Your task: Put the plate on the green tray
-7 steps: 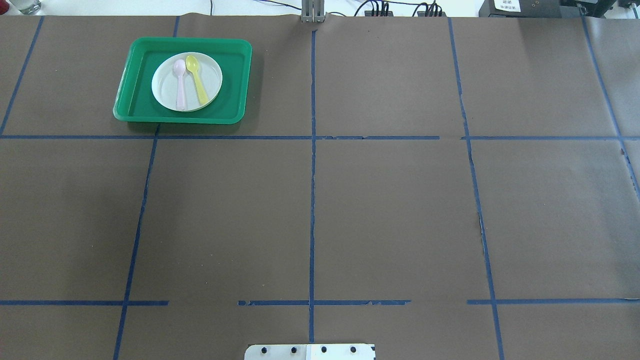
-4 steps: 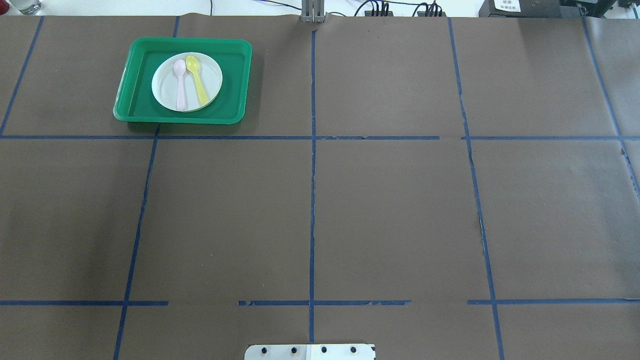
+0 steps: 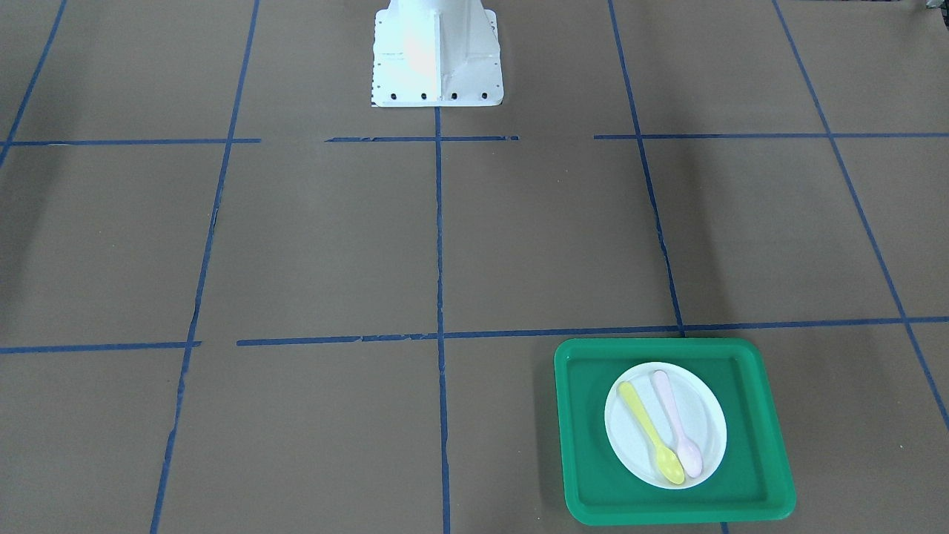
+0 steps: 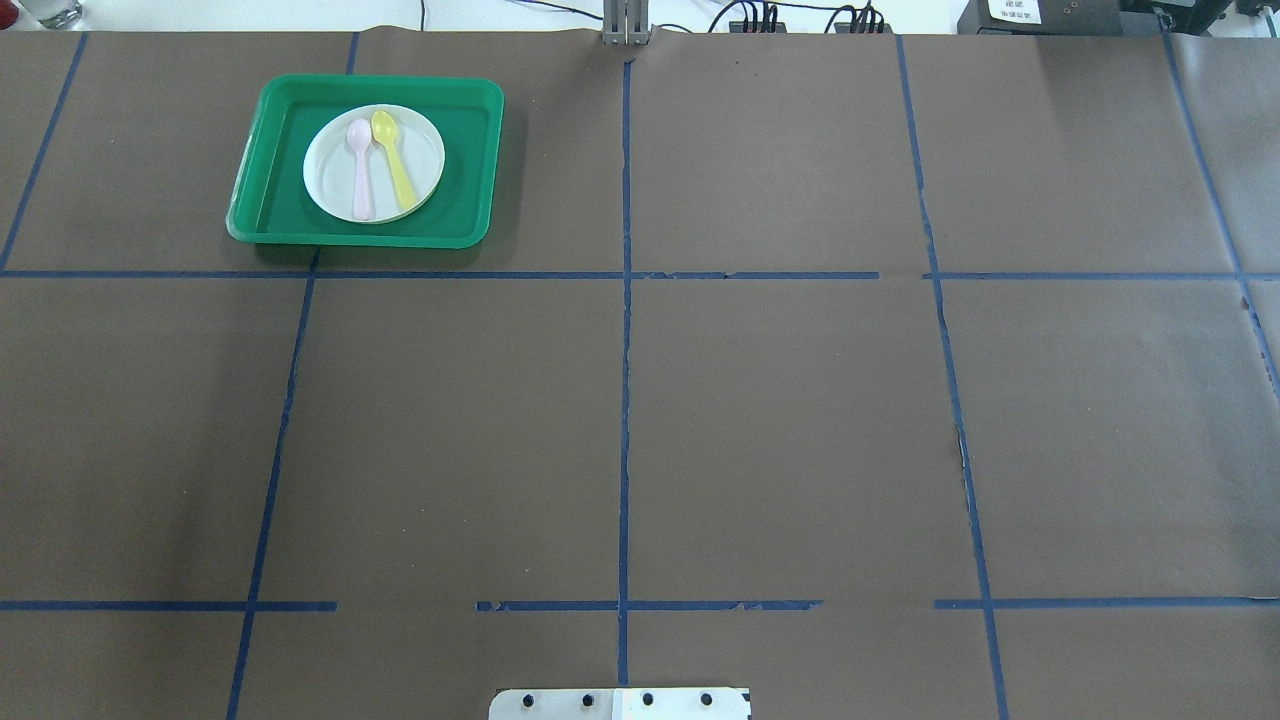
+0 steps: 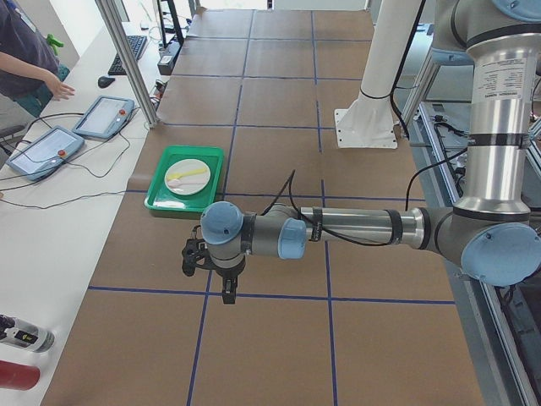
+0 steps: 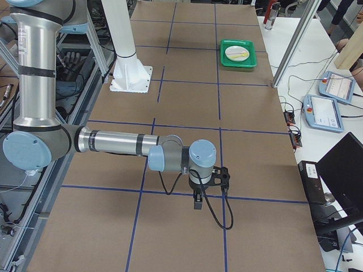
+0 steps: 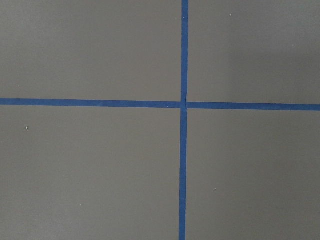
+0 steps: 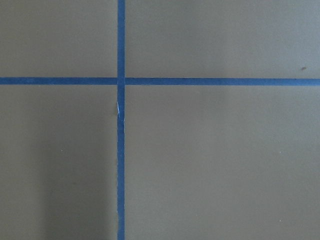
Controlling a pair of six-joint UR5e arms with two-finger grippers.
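Overhead exterior shows the small round white plastic plate (image 4: 425, 150) lying inside the large bright green plastic tray (image 4: 470, 175), far left on the surface (image 4: 780, 420). Whether the left hand (image 5: 226, 295) or right hand (image 6: 197, 204) is open cannot be told.

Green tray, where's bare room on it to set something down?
In the overhead view, bare floor of the green tray lies between the plate and the view's left and right rims. Near and far rims crowd the plate, which holds two spoons.
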